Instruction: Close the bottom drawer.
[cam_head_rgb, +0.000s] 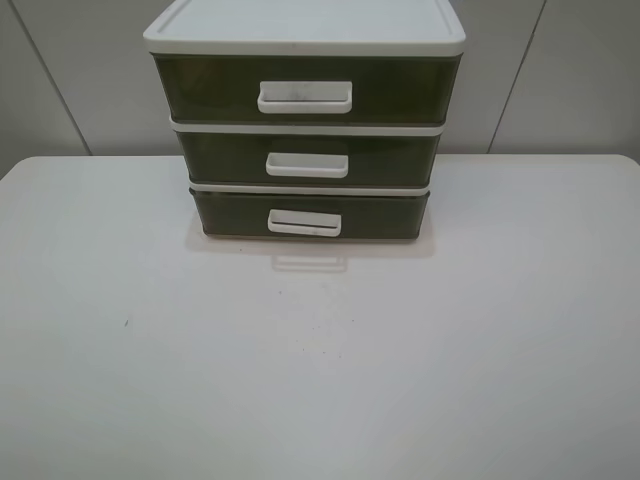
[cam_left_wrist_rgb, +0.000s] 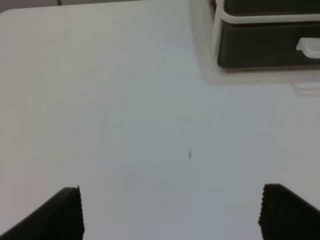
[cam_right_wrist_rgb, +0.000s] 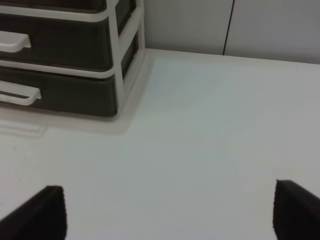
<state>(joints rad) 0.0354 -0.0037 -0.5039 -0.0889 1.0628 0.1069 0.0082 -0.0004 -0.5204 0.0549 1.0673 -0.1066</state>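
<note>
currently the bottom drawer (cam_head_rgb: 310, 214) sits lowest in a white-framed three-drawer unit (cam_head_rgb: 305, 30) at the far middle of the white counter (cam_head_rgb: 320, 370). its smoky brown front looks nearly flush with the frame; from the high view i cannot tell whether it stands out a little or is already home. its white loop handle (cam_head_rgb: 304, 223) sits on the front, a touch left of centre.

no arm shows in the high view. left claw (cam_left_wrist_rgb: 170, 210): spread wide, nothing between its dark ribbed fingers (cam_left_wrist_rgb: 67, 212), hovering over bare counter with the unit's lower corner ahead and off to one side. right claw (cam_right_wrist_rgb: 167, 212): also spread wide and empty, fingers (cam_right_wrist_rgb: 47, 212) high over the counter, the unit's side and two lower drawer fronts ahead.

handling, as a judgement: thin translucent plastic, likely light and stiff. contents cannot be read through the tinted front. it should slide on plain plastic runners with little resistance, and may rack if pushed off-centre. the whole unit looks light enough to skid backward on the smooth counter under a hard shove.

where to take it: no grip needed. press on the flat front beside the handle, or on the handle face, near the middle, slow and square.
</note>
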